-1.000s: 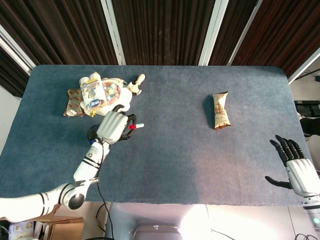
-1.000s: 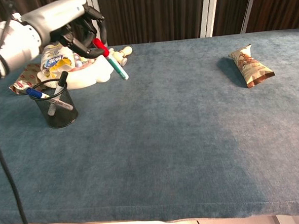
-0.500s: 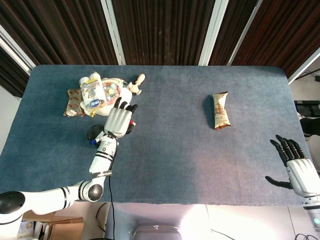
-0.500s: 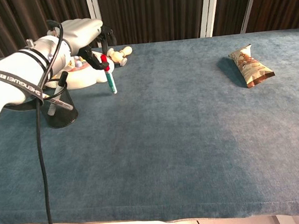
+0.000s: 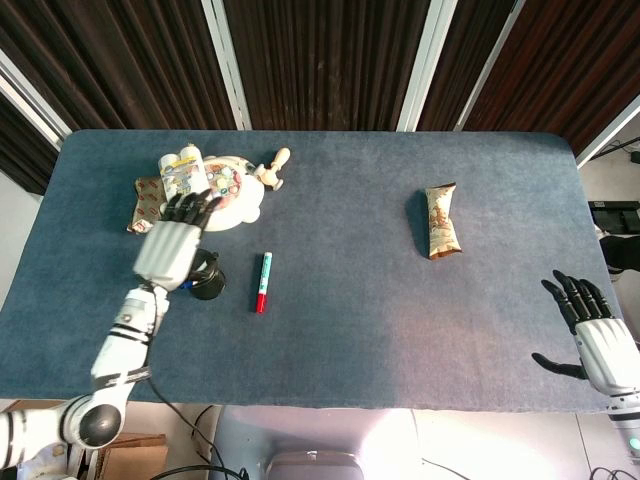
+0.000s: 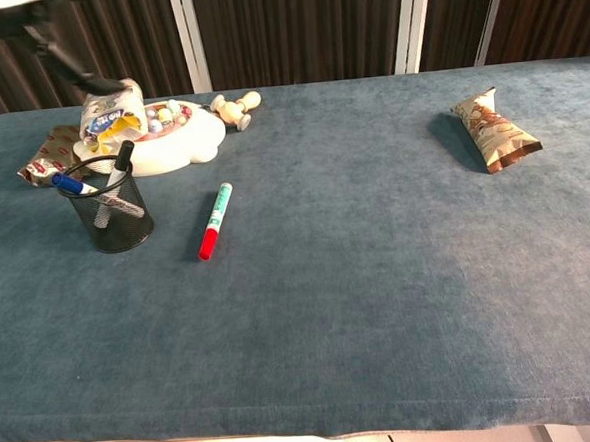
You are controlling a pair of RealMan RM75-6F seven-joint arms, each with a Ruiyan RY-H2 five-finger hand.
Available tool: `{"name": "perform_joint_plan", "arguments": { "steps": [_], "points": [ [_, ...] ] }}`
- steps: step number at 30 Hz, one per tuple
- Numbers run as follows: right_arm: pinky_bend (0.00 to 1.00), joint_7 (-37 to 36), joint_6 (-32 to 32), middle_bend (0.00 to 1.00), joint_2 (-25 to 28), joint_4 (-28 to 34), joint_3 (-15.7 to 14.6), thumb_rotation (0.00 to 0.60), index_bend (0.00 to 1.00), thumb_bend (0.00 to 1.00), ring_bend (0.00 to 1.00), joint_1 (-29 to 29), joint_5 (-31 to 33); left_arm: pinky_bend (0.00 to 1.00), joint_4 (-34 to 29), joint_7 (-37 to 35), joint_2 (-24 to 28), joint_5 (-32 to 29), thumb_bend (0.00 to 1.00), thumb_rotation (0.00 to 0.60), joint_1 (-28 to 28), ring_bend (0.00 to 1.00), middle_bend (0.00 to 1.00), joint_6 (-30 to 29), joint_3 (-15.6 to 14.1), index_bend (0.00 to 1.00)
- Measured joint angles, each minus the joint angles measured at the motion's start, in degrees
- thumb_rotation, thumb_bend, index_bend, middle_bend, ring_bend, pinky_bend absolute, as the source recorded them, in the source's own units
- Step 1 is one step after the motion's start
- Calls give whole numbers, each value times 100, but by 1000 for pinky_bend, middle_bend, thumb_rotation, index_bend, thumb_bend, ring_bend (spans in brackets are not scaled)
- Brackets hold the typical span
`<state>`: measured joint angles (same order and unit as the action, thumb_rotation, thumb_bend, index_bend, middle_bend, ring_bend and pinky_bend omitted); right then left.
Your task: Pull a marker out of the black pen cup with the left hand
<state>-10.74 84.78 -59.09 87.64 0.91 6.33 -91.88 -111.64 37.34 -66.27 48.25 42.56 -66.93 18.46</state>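
Note:
A marker [image 5: 262, 281] [image 6: 214, 220] with a green barrel and red cap lies flat on the blue table, just right of the black mesh pen cup [image 5: 207, 281] [image 6: 114, 212]. The cup stands upright and holds a blue-capped and a black-capped marker. My left hand [image 5: 173, 241] hovers above the cup's left side with fingers spread and nothing in it; the chest view catches only a blurred bit of that arm at its top left. Off the table's near right corner, my right hand [image 5: 594, 330] is open and empty.
A white plate [image 5: 238, 208] [image 6: 185, 148] with small items, a plastic snack bag [image 5: 183, 183] and a brown packet [image 5: 146, 204] sit behind the cup. A wooden figure [image 5: 272, 167] lies beside the plate. A brown snack wrapper [image 5: 441, 220] [image 6: 493, 129] lies at the right.
My left hand let go of the red-capped marker, which now lies on the table. The hand has drawn back to the left above the cup, fingers spread. My right hand stayed put.

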Motion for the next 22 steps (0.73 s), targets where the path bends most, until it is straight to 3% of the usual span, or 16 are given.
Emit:
{"name": "perform_joint_plan", "arguments": {
  "steps": [3,8,12,18,22],
  "points": [
    [0,-75,-23,0,15,-43,-4,600,0,0,0,-3,21,0,-171,-167,541,438,258,600,-591,0,1,-294,-400,0],
    [0,-207,-58,0,9,-134,-7,600,0,0,0,30,-7,0,29,-1015,810,1412,257,600,-1488,0,2,-821,-940,0],
    [0,-304,-82,0,-40,-231,-30,600,0,0,0,55,-62,0,720,-2005,809,2283,258,600,-2233,0,7,-1405,-1415,5],
    [0,-311,-62,0,-99,-279,-60,600,0,0,0,62,-133,0,1569,-3322,632,2908,258,600,-3170,0,15,-2143,-1978,10],
    [0,-257,-41,0,-115,-243,-68,600,0,0,0,74,-183,0,1822,-3612,461,3186,257,600,-3668,0,15,-2563,-2234,9]
  ]
}}
